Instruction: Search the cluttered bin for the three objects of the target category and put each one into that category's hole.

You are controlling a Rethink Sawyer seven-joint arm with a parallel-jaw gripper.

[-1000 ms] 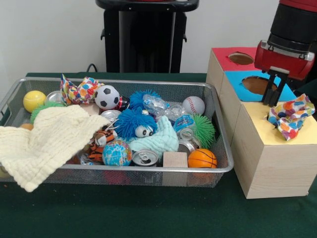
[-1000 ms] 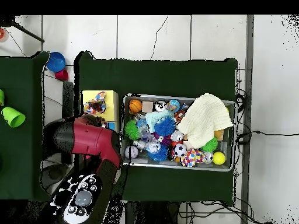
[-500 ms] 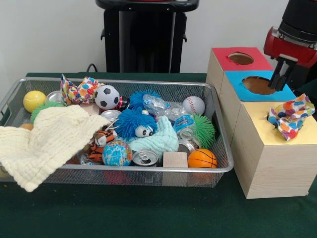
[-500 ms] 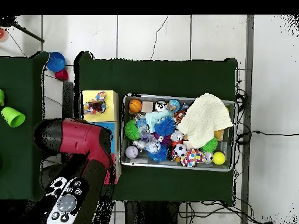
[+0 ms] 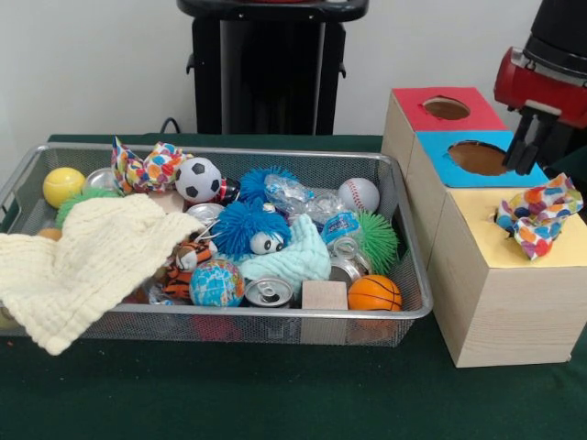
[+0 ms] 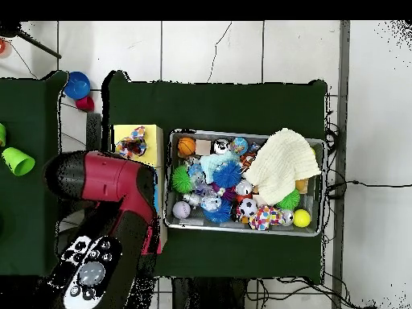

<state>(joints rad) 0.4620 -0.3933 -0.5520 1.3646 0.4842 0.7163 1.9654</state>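
Note:
The wire-mesh bin point(image 5: 275, 314) sits mid-table, full of toys; it also shows in the overhead view point(image 6: 241, 232). One confetti cloth point(image 5: 538, 213) lies crumpled on the yellow top point(image 5: 477, 234) of the largest wooden box and hides the hole; it also shows from above point(image 6: 133, 146). A second confetti cloth point(image 5: 147, 166) lies at the bin's back left corner, and shows in the overhead view point(image 6: 266, 217). A third is not visible. My gripper point(image 5: 526, 151) hangs closed and empty over the blue-surround hole point(image 5: 477, 158), above and behind the cloth on the box.
A big pale-yellow waffle cloth point(image 5: 83, 266) drapes over the bin's left front rim. A mint cloth point(image 5: 295, 258), soccer ball point(image 5: 198, 180), baseball point(image 5: 359, 193), basketball point(image 5: 374, 293) and cans fill the bin. The red-surround hole point(image 5: 447, 108) is behind. My arm point(image 6: 113, 181) covers the boxes from above.
My gripper has lifted off the yellow box top. The confetti cloth stays lying on the yellow top.

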